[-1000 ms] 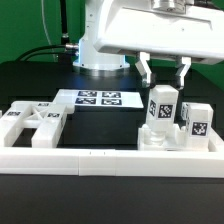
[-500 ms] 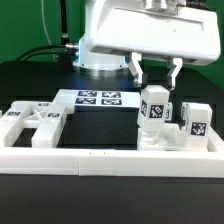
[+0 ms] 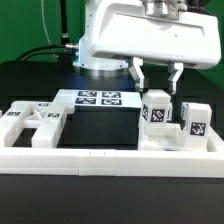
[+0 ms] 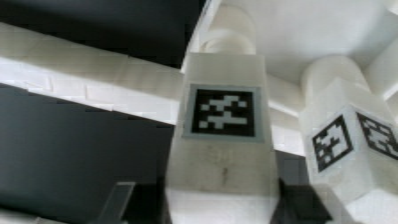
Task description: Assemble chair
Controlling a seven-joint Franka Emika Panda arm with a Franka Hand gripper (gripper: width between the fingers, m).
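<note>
Progress is judged early to middle: most of the chair is seen loose, nothing like a finished piece. Largest first: a black table (image 3: 30, 85) fills the exterior view, with the long border rail (image 3: 110, 157) across the lower frame. The marker board (image 3: 100, 99) lies flat at centre, untouched. At lower left, a framed panel (image 3: 30, 125) is laid flat against the rail, not yet joined to anything as far as can be seen. At right of frame, a blocky cluster of parts is gathered: a tagged post (image 3: 157, 112) is stood upright on a base part (image 3: 165, 140), and a second tagged post (image 3: 197, 120) is placed just beside it, further right. Whether these are truly seated or merely resting cannot be told.

The gripper (image 3: 157, 78) is held above the first post; its jaws are narrow and clamped on the post's upper end, confirmed in the wrist view, where the post (image 4: 228, 110) runs between the dark fingers (image 4: 121, 200).

Left to do, by judgement: seating posts, attaching panel.
</note>
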